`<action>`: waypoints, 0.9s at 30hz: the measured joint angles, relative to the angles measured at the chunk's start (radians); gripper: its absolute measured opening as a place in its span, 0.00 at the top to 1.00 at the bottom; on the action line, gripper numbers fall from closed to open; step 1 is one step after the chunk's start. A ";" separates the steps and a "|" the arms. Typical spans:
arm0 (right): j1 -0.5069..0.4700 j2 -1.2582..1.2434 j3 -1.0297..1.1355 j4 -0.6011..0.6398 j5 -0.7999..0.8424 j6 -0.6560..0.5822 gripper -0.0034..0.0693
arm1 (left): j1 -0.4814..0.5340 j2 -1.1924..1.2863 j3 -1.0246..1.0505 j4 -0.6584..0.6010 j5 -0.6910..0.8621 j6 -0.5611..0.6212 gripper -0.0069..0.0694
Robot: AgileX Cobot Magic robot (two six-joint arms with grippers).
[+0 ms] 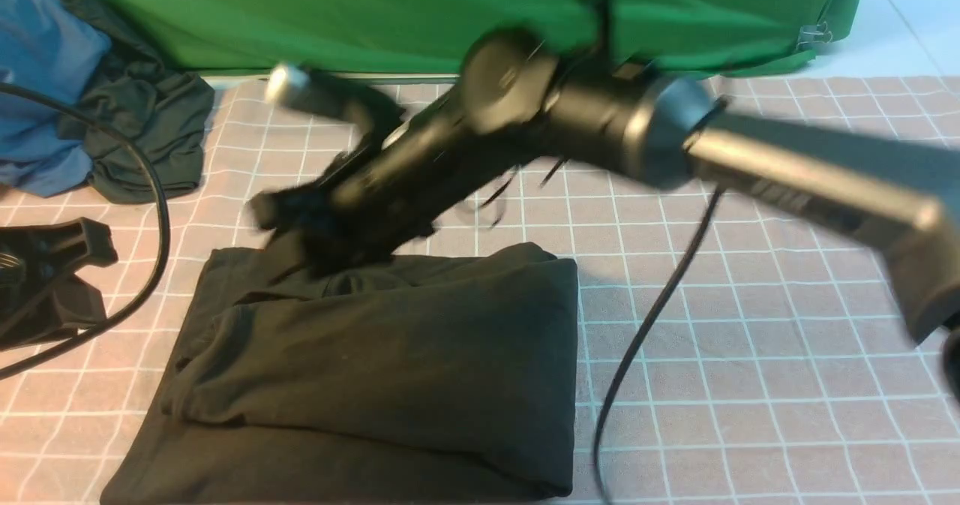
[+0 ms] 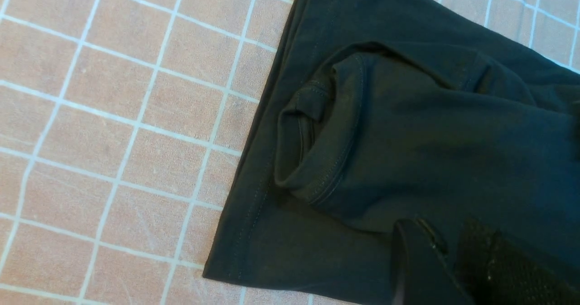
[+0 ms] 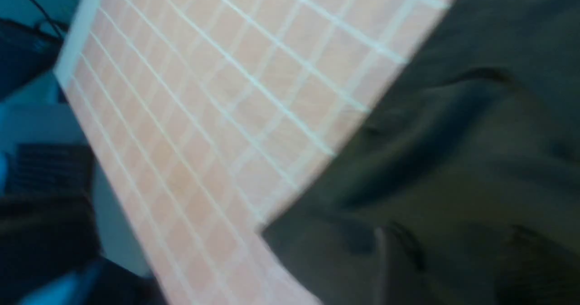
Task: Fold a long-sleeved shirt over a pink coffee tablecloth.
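Note:
The long-sleeved shirt (image 1: 375, 370) lies as a black folded rectangle on the pink coffee tablecloth (image 1: 750, 340), near the front edge. My right arm reaches across from the right, blurred by motion. The right gripper (image 1: 277, 212) moves quickly, well above the shirt, its jaws apart and empty in the right wrist view (image 3: 453, 259). My left gripper (image 1: 109, 280) waits left of the shirt, high over the tablecloth, its fingers slightly apart with nothing between them (image 2: 448, 246). A rolled sleeve cuff (image 2: 312, 146) rests on the shirt (image 2: 430, 137) near its left edge.
A green cloth (image 1: 450, 10) hangs along the back. A blue cloth (image 1: 37, 77) and a dark grey-green garment (image 1: 150, 130) are bunched at the back left. One black cable (image 1: 652, 302) trails across the tablecloth right of the shirt, another (image 1: 154, 212) loops on the left.

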 joint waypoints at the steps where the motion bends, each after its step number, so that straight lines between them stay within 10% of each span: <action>1: -0.030 -0.011 -0.019 -0.048 0.042 -0.015 0.69 | 0.000 0.000 0.000 0.000 0.007 -0.016 0.70; 9: -0.128 -0.028 -0.179 -0.401 0.293 -0.120 0.88 | 0.000 0.019 0.000 -0.079 0.021 -0.051 0.70; 18: -0.131 0.029 -0.193 -0.462 0.352 -0.336 0.50 | 0.000 0.301 0.000 -0.185 -0.061 -0.018 0.70; 27: -0.104 0.116 -0.193 -0.466 0.284 -0.360 0.44 | 0.000 0.463 0.000 -0.211 -0.182 0.013 0.70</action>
